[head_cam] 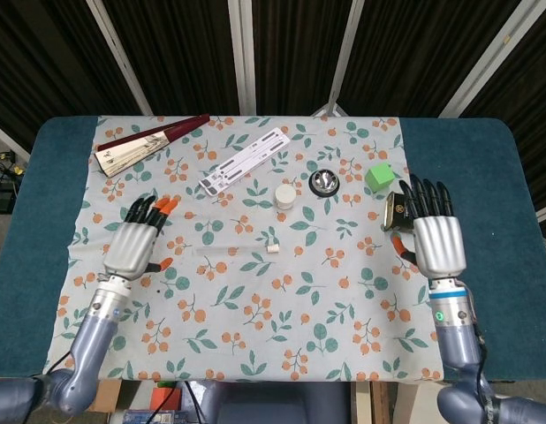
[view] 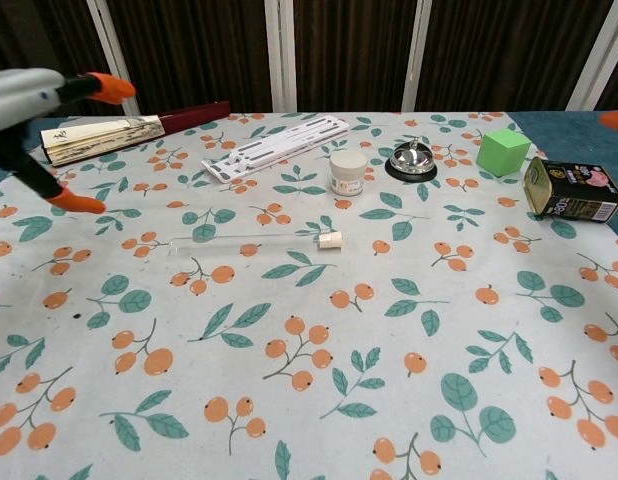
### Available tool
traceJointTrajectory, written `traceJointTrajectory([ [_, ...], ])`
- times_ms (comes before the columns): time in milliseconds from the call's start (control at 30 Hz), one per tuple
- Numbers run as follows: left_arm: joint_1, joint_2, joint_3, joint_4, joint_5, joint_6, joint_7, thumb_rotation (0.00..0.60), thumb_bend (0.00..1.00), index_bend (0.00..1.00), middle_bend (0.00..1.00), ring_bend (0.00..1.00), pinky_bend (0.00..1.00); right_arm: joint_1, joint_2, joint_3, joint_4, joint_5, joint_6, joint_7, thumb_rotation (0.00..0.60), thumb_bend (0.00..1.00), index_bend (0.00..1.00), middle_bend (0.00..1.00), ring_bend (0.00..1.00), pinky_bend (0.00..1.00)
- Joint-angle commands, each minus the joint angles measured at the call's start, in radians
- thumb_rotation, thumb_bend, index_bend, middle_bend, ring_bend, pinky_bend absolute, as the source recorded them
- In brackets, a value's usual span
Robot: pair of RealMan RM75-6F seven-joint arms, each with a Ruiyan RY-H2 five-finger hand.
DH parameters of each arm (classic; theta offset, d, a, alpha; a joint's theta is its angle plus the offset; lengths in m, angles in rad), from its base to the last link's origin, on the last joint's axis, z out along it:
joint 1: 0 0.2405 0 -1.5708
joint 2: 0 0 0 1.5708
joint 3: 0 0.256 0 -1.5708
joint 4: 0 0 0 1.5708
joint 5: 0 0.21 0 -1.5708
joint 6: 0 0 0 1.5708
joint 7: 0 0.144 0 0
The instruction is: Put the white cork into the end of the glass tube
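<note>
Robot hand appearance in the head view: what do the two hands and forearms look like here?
Each robot hand, left and right, has a ribbed silver-grey back, black fingers and orange fingertip pads. The wrists are silver cylinders; the right one carries a blue ring and a small green light. The forearms are blue-grey. Loose black cables show along them.

You'll find no wording here that reads clearly. The tin (view: 572,191) just beside the green cube (view: 503,151) carries a pink pictured label, its print too small to make out. The folded fan (view: 107,136) bears dark brush marks, illegible; the small white jar's (view: 348,172) label is blurred.
</note>
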Motion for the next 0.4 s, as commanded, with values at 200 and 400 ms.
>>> traceJointTrajectory([
  [200,0.233,0.172,0.201,-0.030,0.292,0.229,-0.192,0.600,0.18,0.07,0.03,0.00,0.00,-0.210,0.147,-0.138,-0.068,-0.045,0.070,0.229,0.600,0.28,0.00,0.00,0.00,0.00],
  [400,0.349,0.212,0.262,0.052,0.409,0.354,-0.299,0.600,0.18,0.07,0.03,0.00,0.00,-0.324,0.153,-0.198,-0.012,-0.125,0.184,0.330,0.600,0.28,0.00,0.00,0.00,0.00],
])
